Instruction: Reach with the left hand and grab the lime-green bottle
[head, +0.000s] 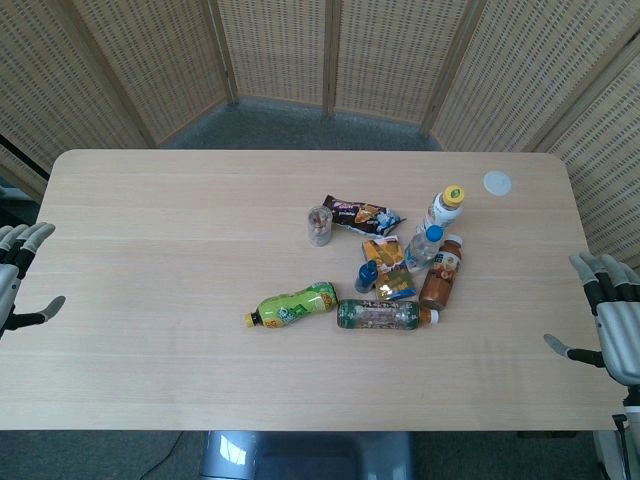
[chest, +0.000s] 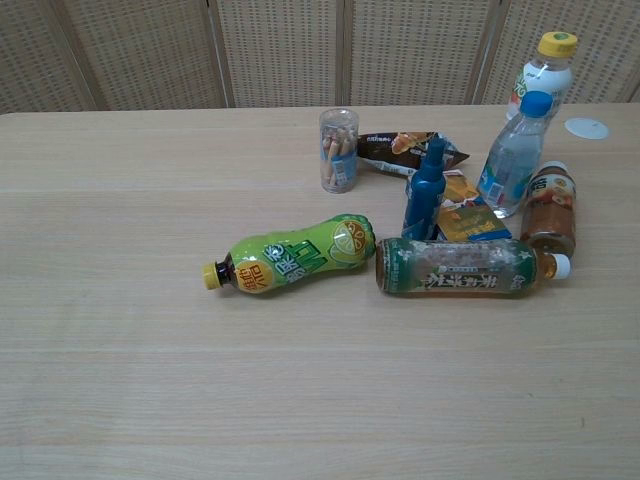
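The lime-green bottle (head: 293, 305) (chest: 291, 254) lies on its side near the middle of the table, its yellow cap pointing left. My left hand (head: 18, 275) hangs at the table's left edge, far from the bottle, fingers apart and holding nothing. At the right edge, my right hand (head: 610, 315) is likewise empty with its fingers spread. Neither hand shows in the chest view.
Just right of the lime-green bottle's base lies a dark green bottle (head: 385, 315) (chest: 460, 266). Behind it cluster a small blue bottle (chest: 425, 190), snack packets (head: 362, 214), a clear jar (chest: 339, 150), a brown bottle (head: 441, 272) and two upright bottles (chest: 515, 150). A white lid (head: 497, 182) lies far right.
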